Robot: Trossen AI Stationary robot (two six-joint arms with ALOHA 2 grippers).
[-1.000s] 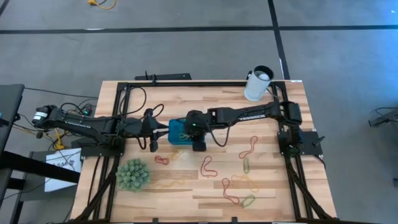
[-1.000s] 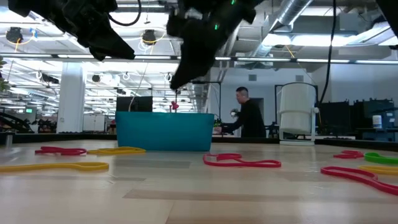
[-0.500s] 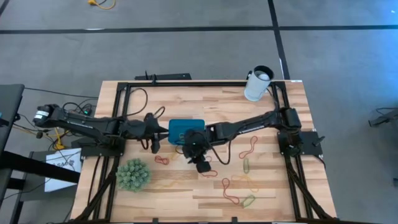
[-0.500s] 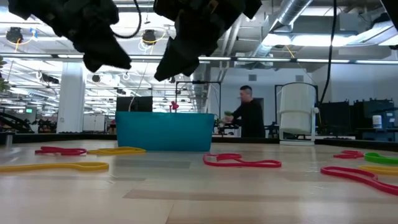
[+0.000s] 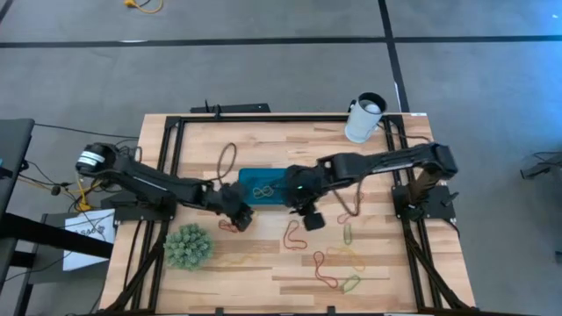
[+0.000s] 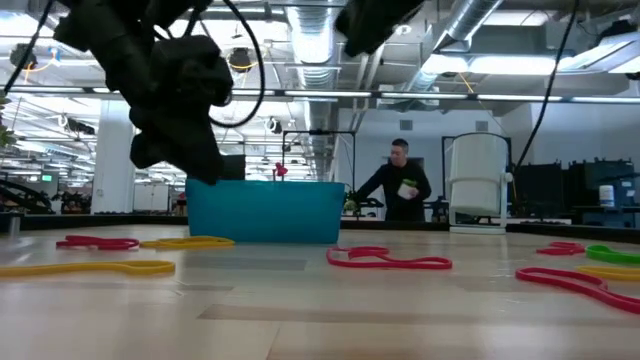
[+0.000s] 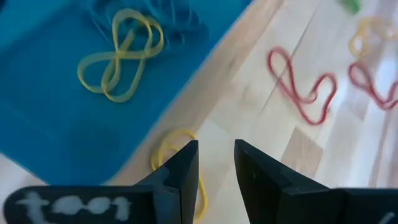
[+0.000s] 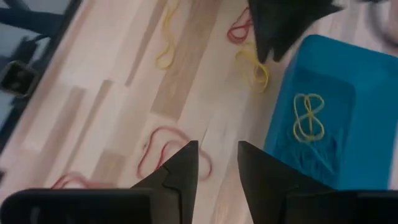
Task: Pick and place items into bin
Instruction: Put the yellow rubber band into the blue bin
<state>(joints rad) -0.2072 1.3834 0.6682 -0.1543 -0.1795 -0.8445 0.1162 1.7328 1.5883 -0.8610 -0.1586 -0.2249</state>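
My left gripper (image 7: 214, 163), fingers narrowly parted and empty, hangs over the yellow loop (image 7: 177, 165) beside the bin (image 7: 56, 118), which lies at ten o'clock.

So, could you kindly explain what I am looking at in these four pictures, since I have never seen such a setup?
These are two robot arms at a wooden table. One picture looks straight down, one looks level across the tabletop, and two come from cameras on the arms' wrists.

The left gripper hangs beside the teal bin, over a yellow loop on the wood. The right gripper hovers near a red loop. Both are open and hold nothing.

One yellow figure-eight loop already lies in the bin. More coloured loops are scattered on the table, along with a green spiky ball and a white cup. A person stands in the room behind.
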